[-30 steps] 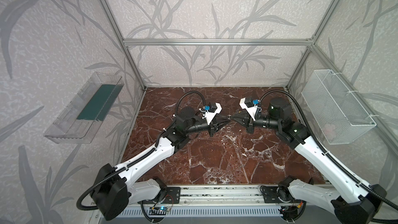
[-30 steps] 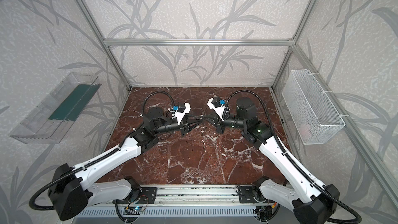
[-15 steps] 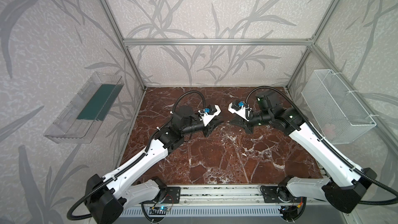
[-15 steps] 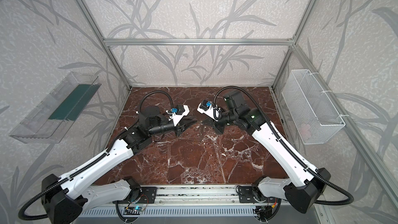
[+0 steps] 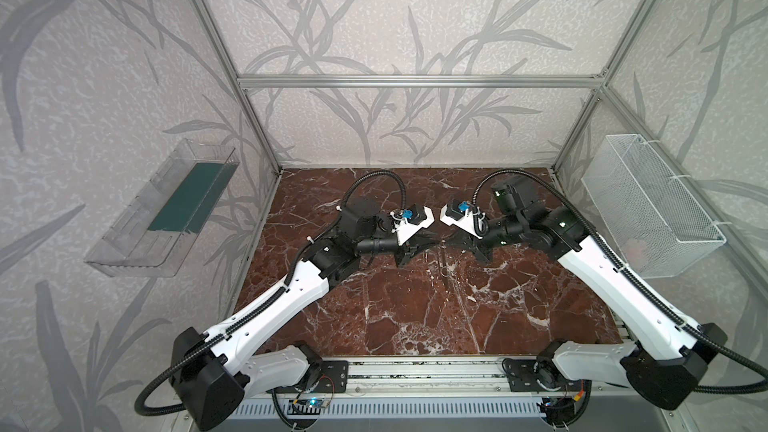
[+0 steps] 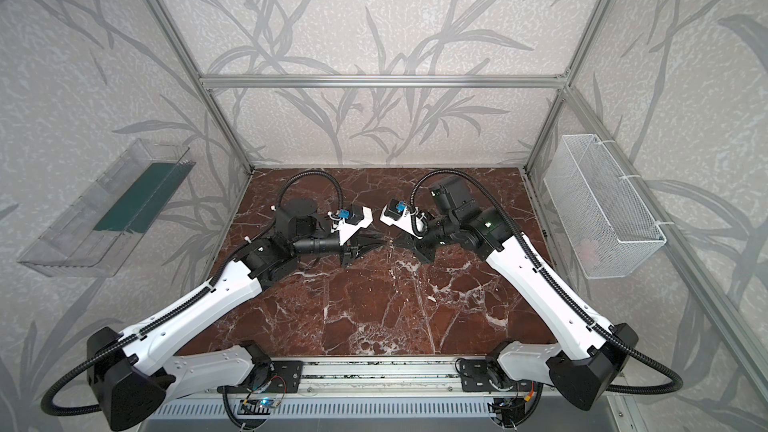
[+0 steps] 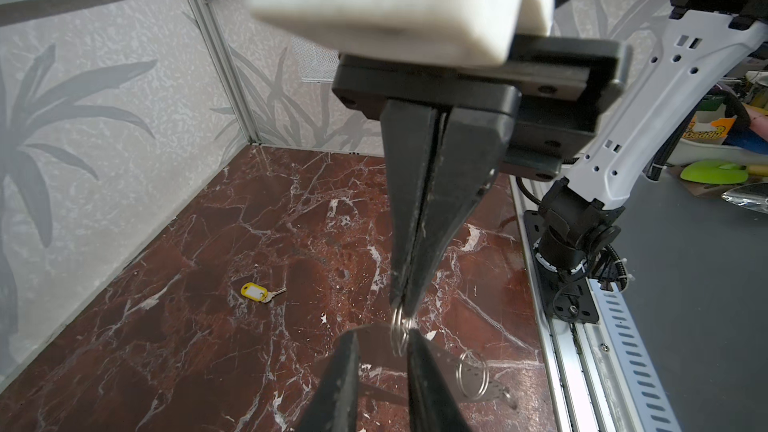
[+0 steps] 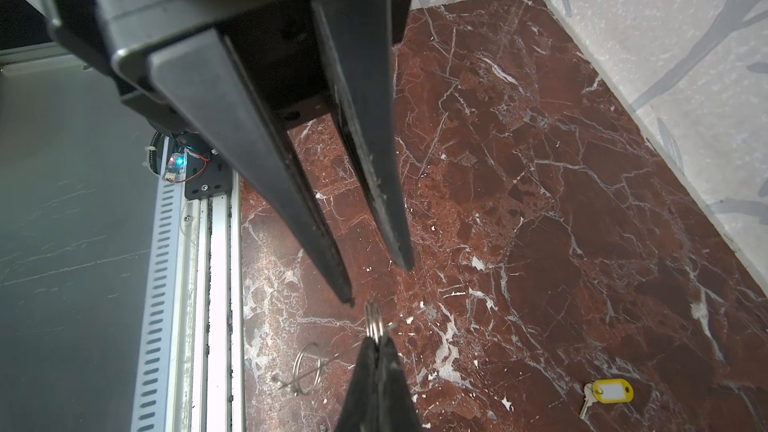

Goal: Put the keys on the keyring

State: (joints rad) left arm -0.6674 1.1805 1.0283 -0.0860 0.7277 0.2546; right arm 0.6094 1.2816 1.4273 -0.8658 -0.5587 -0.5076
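The right hand [image 8: 376, 347] is clenched on the keyring [image 8: 373, 321], nipping only its near edge, probably so most of the loop stands free for threading. The ring stands on edge and juts toward 9 o'clock; being round, it has no long axis. The left hand [image 8: 376, 283] faces it, released, with its tips just short of the ring, likely ready to steady it. Both hang over the middle of the bench [image 5: 415, 317]. A spare ring [image 8: 306, 367] lies at 6 o'clock of them. The key [image 8: 586, 398] lies flat toward 12 on its yellow tag [image 8: 611, 390], with its blade pointing to about 5 o'clock
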